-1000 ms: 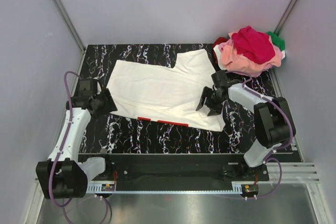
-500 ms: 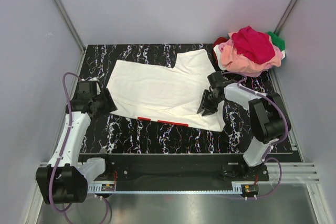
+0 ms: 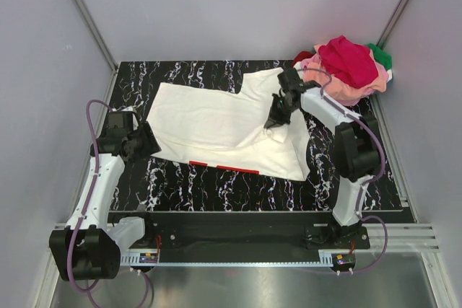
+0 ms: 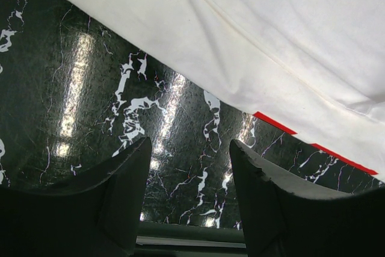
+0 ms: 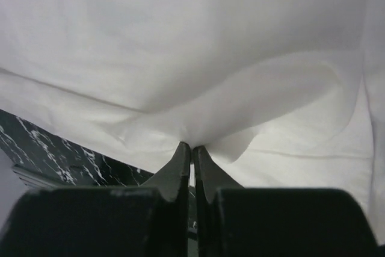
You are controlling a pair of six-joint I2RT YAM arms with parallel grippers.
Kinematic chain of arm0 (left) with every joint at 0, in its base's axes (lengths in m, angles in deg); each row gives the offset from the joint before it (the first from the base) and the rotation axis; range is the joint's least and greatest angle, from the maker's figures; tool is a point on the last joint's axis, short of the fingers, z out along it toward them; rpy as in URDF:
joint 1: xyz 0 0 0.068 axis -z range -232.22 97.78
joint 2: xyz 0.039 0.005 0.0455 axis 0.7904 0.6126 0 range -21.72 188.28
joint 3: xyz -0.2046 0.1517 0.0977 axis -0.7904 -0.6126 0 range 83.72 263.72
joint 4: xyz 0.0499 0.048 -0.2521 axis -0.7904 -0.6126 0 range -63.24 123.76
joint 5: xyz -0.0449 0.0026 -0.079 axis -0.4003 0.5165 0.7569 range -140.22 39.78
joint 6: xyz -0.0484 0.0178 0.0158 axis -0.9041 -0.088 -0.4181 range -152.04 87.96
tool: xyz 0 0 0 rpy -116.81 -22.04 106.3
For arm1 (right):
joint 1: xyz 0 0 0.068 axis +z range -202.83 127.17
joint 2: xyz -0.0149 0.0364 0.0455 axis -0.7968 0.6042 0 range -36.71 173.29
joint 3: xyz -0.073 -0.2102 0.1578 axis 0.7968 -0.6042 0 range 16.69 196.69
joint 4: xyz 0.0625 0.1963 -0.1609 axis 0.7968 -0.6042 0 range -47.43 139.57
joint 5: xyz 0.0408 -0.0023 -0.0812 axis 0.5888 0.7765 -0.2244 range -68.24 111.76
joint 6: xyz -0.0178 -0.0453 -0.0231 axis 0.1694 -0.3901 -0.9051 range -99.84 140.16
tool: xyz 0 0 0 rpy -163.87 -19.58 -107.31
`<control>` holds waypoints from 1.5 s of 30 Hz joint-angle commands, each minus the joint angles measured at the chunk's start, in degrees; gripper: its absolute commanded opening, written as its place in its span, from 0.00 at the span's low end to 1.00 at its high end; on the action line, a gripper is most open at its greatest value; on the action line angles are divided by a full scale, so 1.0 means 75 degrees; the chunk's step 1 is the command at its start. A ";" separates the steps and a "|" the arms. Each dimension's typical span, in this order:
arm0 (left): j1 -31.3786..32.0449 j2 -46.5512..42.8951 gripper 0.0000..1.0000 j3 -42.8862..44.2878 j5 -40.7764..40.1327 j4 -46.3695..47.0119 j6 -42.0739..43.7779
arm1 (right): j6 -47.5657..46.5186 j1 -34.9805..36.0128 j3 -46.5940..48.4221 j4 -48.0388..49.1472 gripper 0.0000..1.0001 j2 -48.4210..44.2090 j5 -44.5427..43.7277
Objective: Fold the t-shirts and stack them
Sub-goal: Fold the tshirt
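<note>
A white t-shirt (image 3: 216, 124) lies spread on the black marbled table (image 3: 238, 185), a red strip (image 3: 224, 166) showing along its near edge. My right gripper (image 3: 277, 117) is shut on a pinch of the white t-shirt (image 5: 198, 76) near its right side, lifting the cloth into a ridge. At the shirt's left corner my left gripper (image 3: 148, 142) hovers open over bare table, nothing between its fingers (image 4: 120, 185). The white hem (image 4: 252, 46) lies just beyond them. A heap of pink, magenta, dark red and green t-shirts (image 3: 345, 68) sits at the far right corner.
Grey walls close in the table on three sides. The right arm (image 3: 339, 117) stretches along the right side beside the heap. A black rail (image 3: 238, 225) runs along the near edge between the arm bases.
My right gripper shut on the white t-shirt's right side and pulled it back toward the far edge, raising a fold. The left gripper has barely moved.
</note>
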 commanded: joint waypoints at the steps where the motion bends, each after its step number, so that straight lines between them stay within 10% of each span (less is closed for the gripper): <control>1: -0.0035 -0.0138 0.60 -0.0075 -0.0028 0.0386 0.0097 | -0.0367 -0.0034 0.2249 -0.0542 0.08 0.1148 0.0091; 2: -0.0047 -0.0127 0.59 -0.0087 -0.0028 0.0386 0.0085 | -0.0414 -0.0080 0.2846 -0.0708 0.24 0.1546 0.0103; 3: -0.0047 -0.0115 0.59 -0.0087 -0.0005 0.0386 0.0097 | -0.0542 -0.0174 0.4210 -0.1313 0.71 0.2385 0.0091; 7: -0.0047 -0.0045 0.59 -0.0087 0.0065 0.0374 0.0109 | -0.0848 -0.0233 0.7184 -0.2794 0.86 0.3822 -0.0635; 11: -0.0047 0.0002 0.59 -0.0098 0.0113 0.0398 0.0109 | -0.1047 -0.0280 0.7507 -0.3101 0.87 0.3556 -0.0998; 17: -0.0047 -0.0080 0.59 -0.0122 0.0124 0.0444 0.0097 | -0.0638 -0.0117 0.2837 -0.1087 0.83 0.0688 -0.0975; 23: -0.0035 -0.0091 0.59 -0.0134 0.0136 0.0468 0.0097 | -0.0415 0.0141 0.1377 -0.0500 0.74 0.0319 -0.0612; 45: -0.0047 -0.0092 0.58 -0.0146 0.0276 0.0491 0.0121 | -0.0239 0.0575 0.3274 -0.0545 0.61 0.2616 -0.0226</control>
